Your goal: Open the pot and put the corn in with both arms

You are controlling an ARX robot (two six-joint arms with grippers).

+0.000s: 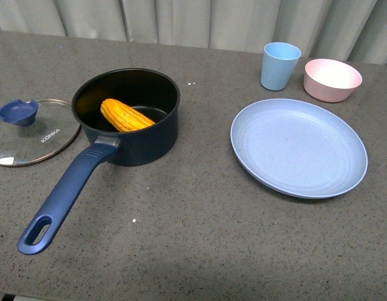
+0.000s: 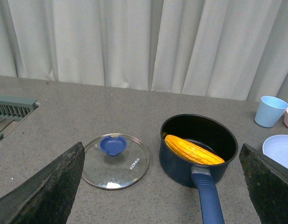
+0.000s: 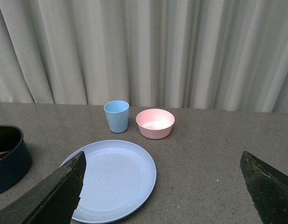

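The dark navy round saucepan (image 1: 133,119) stands uncovered on the grey speckled countertop (image 1: 193,238), left of centre in the front view; its long blue handle (image 1: 68,194), with an oval hole at the end, points toward the robot and slightly to its left; inside the black interior the orange-yellow corn cob (image 1: 125,115) lies slanted, one end leaning against the inner wall; just beside the pot, on the robot's left, the round glass lid with a blue knob (image 1: 30,132) lies flat on the counter, its rim close to the pot's wall. Well apart on the robot's right sits a wide pale-blue plate (image 1: 298,147), bare; behind it stand a light-blue cup (image 1: 280,66) and a pink bowl (image 1: 332,79), near each other, with a pale curtain (image 1: 193,19) hanging at the back edge. Neither arm shows in the front view; in the left wrist view the left gripper (image 2: 162,186) has its black fingers (image 2: 45,193) spread wide with nothing between them, raised above the counter and facing pot and lid; the right gripper (image 3: 162,186) is likewise spread and unladen, its fingers (image 3: 50,196) framing plate, cup and bowl.
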